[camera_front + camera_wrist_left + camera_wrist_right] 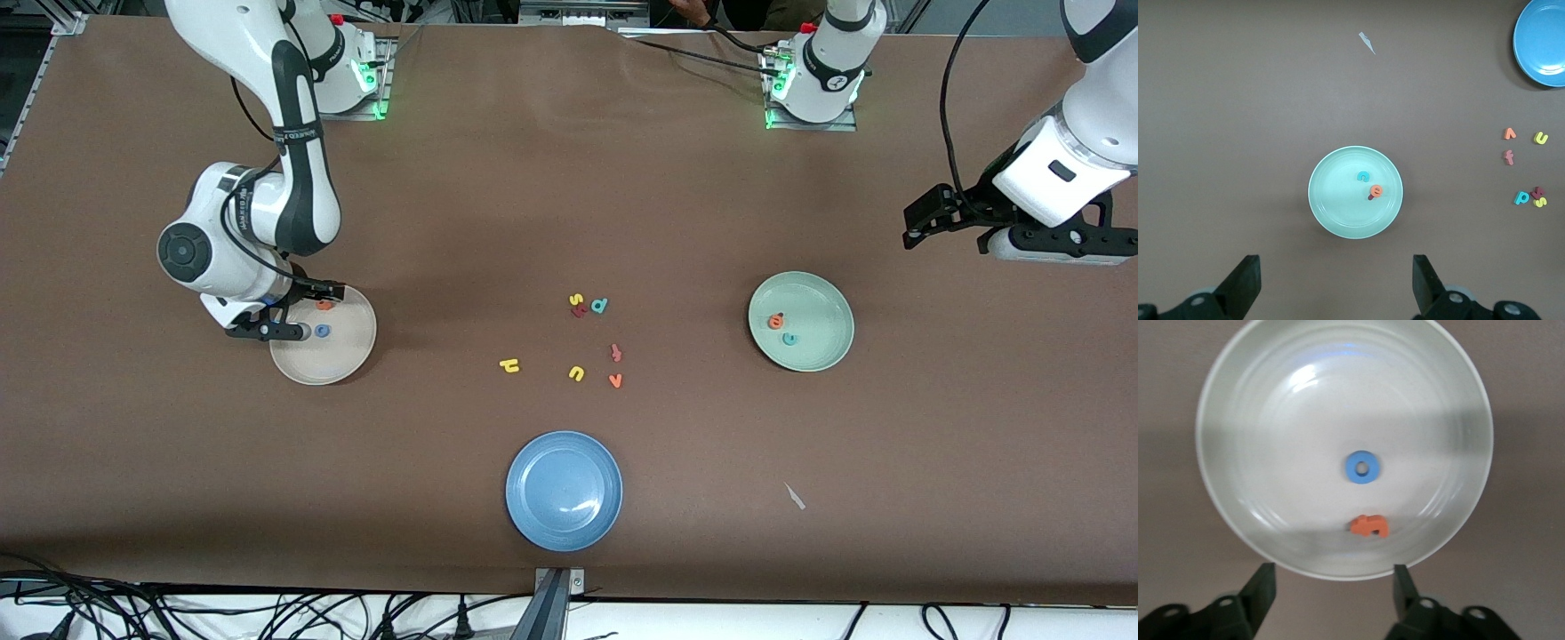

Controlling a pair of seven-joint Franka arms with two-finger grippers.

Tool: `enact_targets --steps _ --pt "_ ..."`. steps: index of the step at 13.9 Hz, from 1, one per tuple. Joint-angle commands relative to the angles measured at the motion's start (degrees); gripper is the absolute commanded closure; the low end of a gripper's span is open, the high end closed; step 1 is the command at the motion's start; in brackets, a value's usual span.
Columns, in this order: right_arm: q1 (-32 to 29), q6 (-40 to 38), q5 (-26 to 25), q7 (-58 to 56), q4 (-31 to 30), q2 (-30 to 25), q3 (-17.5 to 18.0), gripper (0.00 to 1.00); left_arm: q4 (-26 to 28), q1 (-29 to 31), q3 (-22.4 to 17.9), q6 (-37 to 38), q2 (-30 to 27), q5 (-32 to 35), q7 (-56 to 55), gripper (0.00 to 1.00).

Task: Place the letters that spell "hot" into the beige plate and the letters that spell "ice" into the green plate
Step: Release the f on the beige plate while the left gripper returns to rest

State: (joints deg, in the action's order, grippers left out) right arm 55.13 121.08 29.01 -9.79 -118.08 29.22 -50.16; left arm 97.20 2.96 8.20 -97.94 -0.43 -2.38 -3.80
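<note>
- Two letters lie in the beige plate [342, 356]: the blue "o" [1362, 467] at its middle and the orange "t" [1369, 525] just beside it, nearer the rim.
- The yellow "h" [508, 364] is on the open surface [569, 178], well apart from that plate, so "hot" looks one letter short.
- The green plate [822, 351] holds the teal "c" [1363, 177] and orange "e" [1375, 191]; the dark red "i" [580, 311] seems to sit there too, touching the orange "e".
- The right claw [1333, 587] hangs over the beige plate's edge, fingers apart and empty, likely just after a drop.
- The left claw [1335, 280] waits above the surface near the green plate, jaws wide and empty.
- Bare surface surrounds the loose letters, though the dark red one is crowded for a clean pinch.
</note>
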Motion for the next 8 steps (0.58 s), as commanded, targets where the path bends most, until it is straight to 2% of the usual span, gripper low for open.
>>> enact_targets --steps 1,4,6,8 --pt "0.5 -3.1 1.2 7.4 3.1 -0.7 1.0 0.00 -1.7 -0.2 0.1 1.3 0.6 1.4 0.8 0.00" --pt "2.4 -1.6 3.3 24.8 5.7 -0.5 3.7 0.00 -1.7 -0.2 0.1 1.3 0.6 1.4 0.8 0.00" --pt "2.4 -1.2 6.8 38.4 10.5 2.9 6.0 0.00 -1.7 -0.2 0.1 1.3 0.6 1.4 0.8 0.00" --pt "2.6 -0.8 7.7 46.8 14.6 5.9 8.4 0.00 -1.7 -0.2 0.1 1.3 0.6 1.4 0.8 0.00"
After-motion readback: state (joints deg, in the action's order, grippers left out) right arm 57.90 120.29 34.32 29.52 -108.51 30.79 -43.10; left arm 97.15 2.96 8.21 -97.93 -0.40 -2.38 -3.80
